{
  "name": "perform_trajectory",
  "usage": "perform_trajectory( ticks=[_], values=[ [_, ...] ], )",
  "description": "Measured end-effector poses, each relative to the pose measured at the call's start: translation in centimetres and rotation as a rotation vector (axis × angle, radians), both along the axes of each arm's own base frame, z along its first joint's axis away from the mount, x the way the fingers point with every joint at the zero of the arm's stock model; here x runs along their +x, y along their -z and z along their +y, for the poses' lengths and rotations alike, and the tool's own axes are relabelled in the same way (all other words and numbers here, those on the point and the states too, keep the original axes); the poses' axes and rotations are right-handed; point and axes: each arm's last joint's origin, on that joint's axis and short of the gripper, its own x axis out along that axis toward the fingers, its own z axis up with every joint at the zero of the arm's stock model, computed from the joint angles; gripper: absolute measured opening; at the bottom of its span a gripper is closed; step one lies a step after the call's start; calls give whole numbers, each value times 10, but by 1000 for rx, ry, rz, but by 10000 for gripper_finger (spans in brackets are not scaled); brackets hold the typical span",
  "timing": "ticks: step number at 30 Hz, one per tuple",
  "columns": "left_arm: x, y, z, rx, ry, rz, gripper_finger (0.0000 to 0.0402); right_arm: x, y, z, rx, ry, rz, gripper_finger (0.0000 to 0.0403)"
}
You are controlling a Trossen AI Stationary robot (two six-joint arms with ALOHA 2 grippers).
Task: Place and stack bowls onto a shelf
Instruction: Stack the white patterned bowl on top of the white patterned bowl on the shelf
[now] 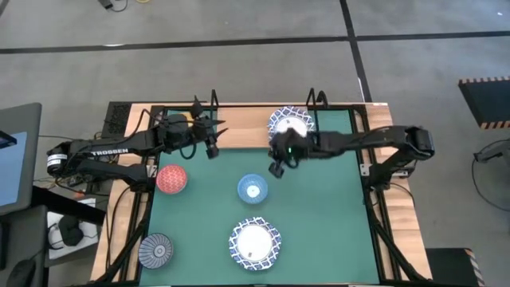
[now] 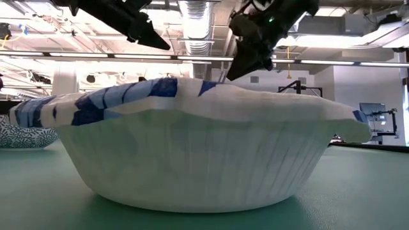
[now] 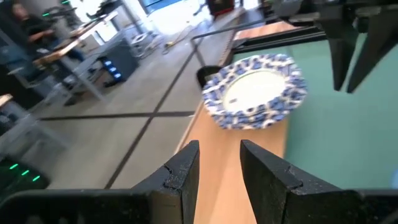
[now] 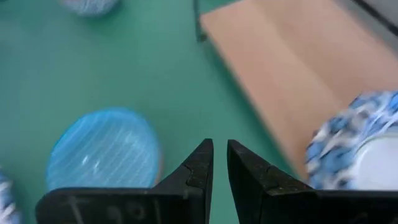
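Overhead, a lattice-rimmed bowl (image 1: 289, 121) sits on the flat wood shelf (image 1: 239, 123); red bowl (image 1: 171, 179), light blue bowl (image 1: 253, 188), ribbed bowl (image 1: 155, 250) dot the mat (image 1: 319, 215); wrist views: left gripper (image 3: 219, 169) slightly parted, empty; right gripper (image 4: 219, 167) nearly closed, empty.

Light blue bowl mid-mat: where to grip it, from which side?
Pinch the rim of the light blue bowl from straight above, one finger inside and one outside. It sits upright and open on the green mat, apart from the other bowls, so any rim point looks free. The right hand, nearly shut, hangs closest, so it probably needs to open first.
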Motion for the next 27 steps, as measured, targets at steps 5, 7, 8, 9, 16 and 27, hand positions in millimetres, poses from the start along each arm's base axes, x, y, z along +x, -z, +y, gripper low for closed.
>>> perform_trajectory(
  ticks=[5,7,8,9,16,27],
  values=[
    [2,2,-4,3,151,26,105,4,10,45,-4,-31,27,74],
    [2,3,-7,2,235,47,105,5,19,60,11,-49,49,81],
    [3,5,-10,0,275,61,105,7,23,67,24,-51,57,87],
    [3,6,-12,-2,313,70,105,8,28,72,38,-50,70,95],
    [7,7,-34,-20,471,83,108,10,57,96,278,-64,194,186],
    [9,8,-58,-36,573,86,162,26,97,120,539,-236,294,237]
  ],
)
